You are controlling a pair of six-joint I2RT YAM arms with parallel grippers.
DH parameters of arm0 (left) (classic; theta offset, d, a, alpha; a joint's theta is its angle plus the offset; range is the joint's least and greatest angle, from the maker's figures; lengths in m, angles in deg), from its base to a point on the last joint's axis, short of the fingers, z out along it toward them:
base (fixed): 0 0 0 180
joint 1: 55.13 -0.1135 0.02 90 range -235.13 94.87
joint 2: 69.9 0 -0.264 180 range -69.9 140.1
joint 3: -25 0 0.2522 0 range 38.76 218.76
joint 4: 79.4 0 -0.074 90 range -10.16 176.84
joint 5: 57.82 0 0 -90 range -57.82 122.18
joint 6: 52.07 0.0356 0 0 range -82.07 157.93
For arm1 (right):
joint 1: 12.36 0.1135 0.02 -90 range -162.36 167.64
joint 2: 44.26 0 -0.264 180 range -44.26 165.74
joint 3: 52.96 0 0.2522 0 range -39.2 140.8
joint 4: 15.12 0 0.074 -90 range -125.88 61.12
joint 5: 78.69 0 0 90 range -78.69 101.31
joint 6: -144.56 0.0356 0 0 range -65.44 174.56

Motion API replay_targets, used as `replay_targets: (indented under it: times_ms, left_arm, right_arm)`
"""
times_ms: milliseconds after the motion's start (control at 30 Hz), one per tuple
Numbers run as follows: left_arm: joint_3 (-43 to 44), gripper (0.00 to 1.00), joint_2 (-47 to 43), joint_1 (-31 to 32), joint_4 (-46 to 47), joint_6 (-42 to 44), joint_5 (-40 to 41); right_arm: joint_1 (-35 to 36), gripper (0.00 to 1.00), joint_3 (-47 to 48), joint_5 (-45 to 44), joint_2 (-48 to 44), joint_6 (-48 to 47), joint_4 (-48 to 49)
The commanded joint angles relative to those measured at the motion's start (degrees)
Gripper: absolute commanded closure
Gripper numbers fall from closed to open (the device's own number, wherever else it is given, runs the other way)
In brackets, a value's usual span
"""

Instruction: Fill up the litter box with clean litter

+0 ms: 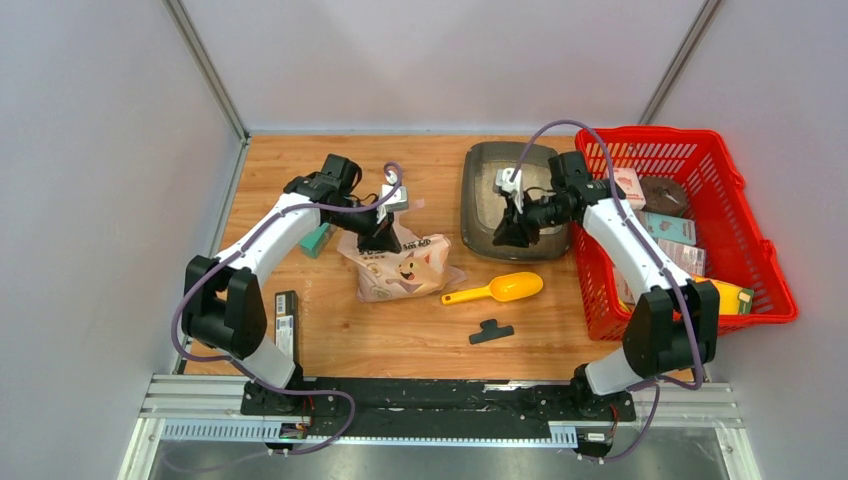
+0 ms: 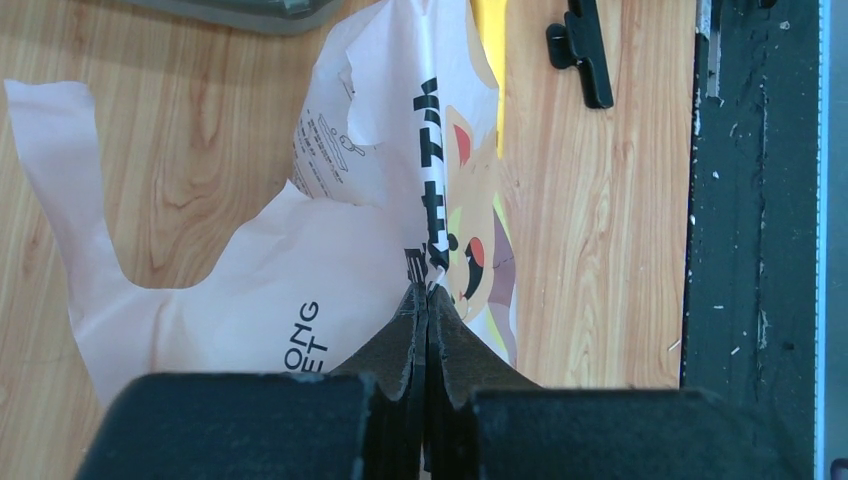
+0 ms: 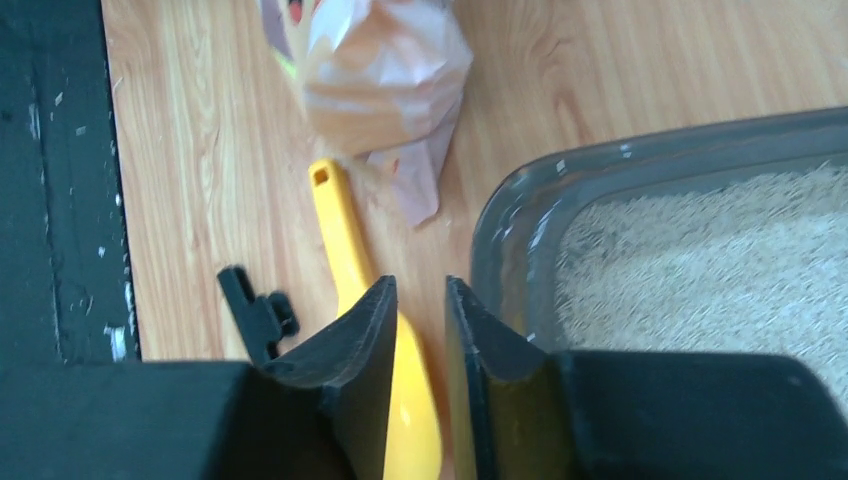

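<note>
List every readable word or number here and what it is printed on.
"ONG" above "ET", cut off: pink-white bag.
Bold black characters, same bag: creased, unreadable.
Bag's fine print: too small.
Boxes in the red basket: blurred.
Label on the black bar: too small.

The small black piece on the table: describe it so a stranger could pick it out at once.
On the wooden table, look in front of the grey litter box, toward the near edge. Just nearer than the yellow scoop lies the small black piece. It is dark and T-shaped, touching nothing, unlike the bright scoop and the pink-white bag.
</note>
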Motion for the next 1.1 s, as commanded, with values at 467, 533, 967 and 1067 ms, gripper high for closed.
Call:
replay_targets:
  times_ms: [467, 533, 967, 1067]
  left_arm:
    - [1.96, 0.68, 0.32, 3.6, 3.33, -7.02, 2.06]
    - [1.44, 0.6, 0.58, 4.75, 6.4, -8.59, 3.46]
    - [7.76, 0.54, 7.7, 9.4, 10.98, -11.24, 6.37]
    - [7.85, 0.57, 8.05, 10.2, 10.11, -10.63, 7.6]
  right_arm:
    - [0.82, 0.53, -10.96, -5.23, -8.85, -13.47, -7.07]
    - [0.82, 0.53, -10.6, -5.05, -8.67, -12.94, -7.07]
    - [1.09, 0.52, -13.5, -4.43, -9.46, -14.26, -8.03]
    - [1.09, 0.52, -13.59, -4.52, -9.28, -14.43, -8.38]
